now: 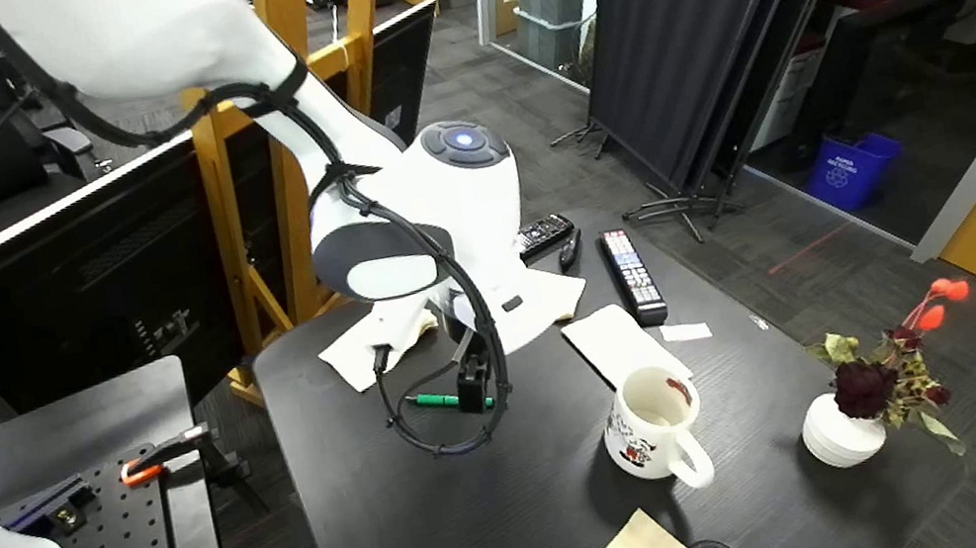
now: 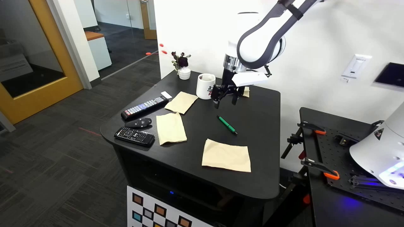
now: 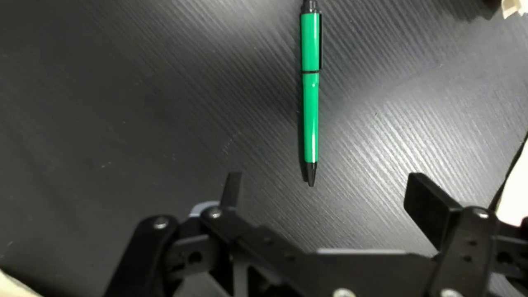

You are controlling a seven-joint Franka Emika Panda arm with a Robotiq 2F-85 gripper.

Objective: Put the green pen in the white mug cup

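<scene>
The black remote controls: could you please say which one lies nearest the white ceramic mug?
The long black remote with rows of pale keys lies nearest the white mug; the small rounded black remote and the short rectangular black remote sit farther off.

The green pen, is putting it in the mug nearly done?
Not yet. Done: the gripper is open near the green pen. In hand: perhaps lining up; nothing's gripped, and the pen lies on the table. Left: pick it up and drop it into the white mug, standing upright.
</scene>
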